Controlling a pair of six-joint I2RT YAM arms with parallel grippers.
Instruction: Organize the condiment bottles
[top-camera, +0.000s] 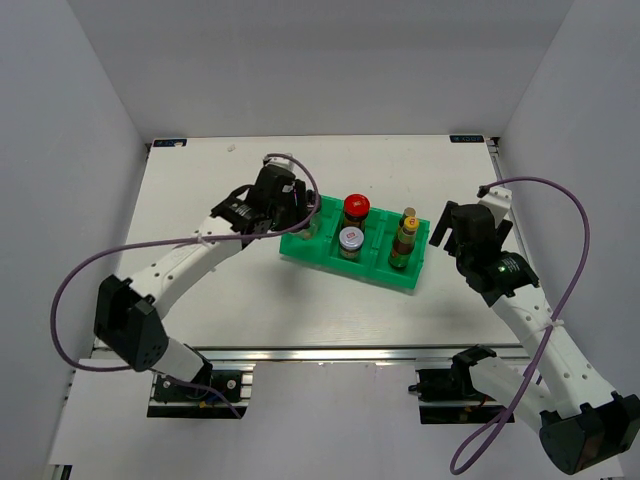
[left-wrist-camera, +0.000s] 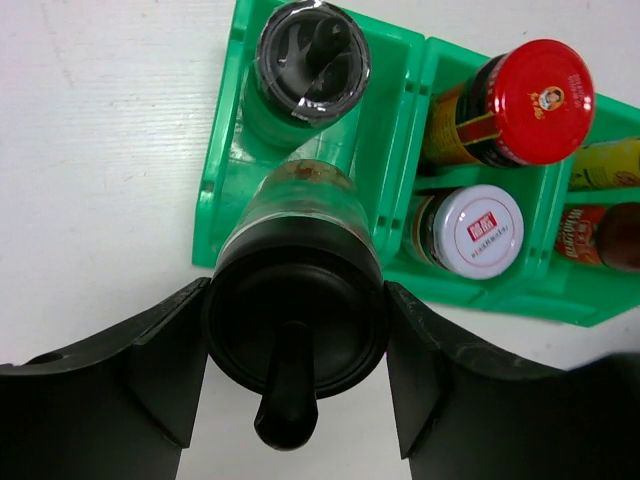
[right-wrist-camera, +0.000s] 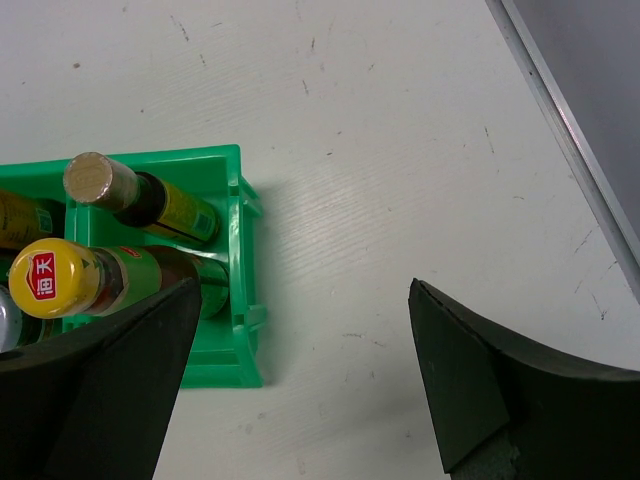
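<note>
Left gripper (left-wrist-camera: 295, 335) tight around black-capped shaker (left-wrist-camera: 300, 215) at tray (left-wrist-camera: 213, 190) edge (right gripper (right-wrist-camera: 302, 300) agape)

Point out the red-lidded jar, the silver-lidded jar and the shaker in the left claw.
red-lidded jar (left-wrist-camera: 545, 88), left wrist view, lid top
silver-lidded jar (left-wrist-camera: 483, 230), left wrist view, lid top
black-capped shaker (left-wrist-camera: 298, 300), left wrist view, cap top

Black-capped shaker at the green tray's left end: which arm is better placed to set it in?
Left. The left gripper is shut on that shaker, at the green tray's left compartment beside the other shaker. The right gripper is open, holding nothing, beside the tray's opposite end.
</note>
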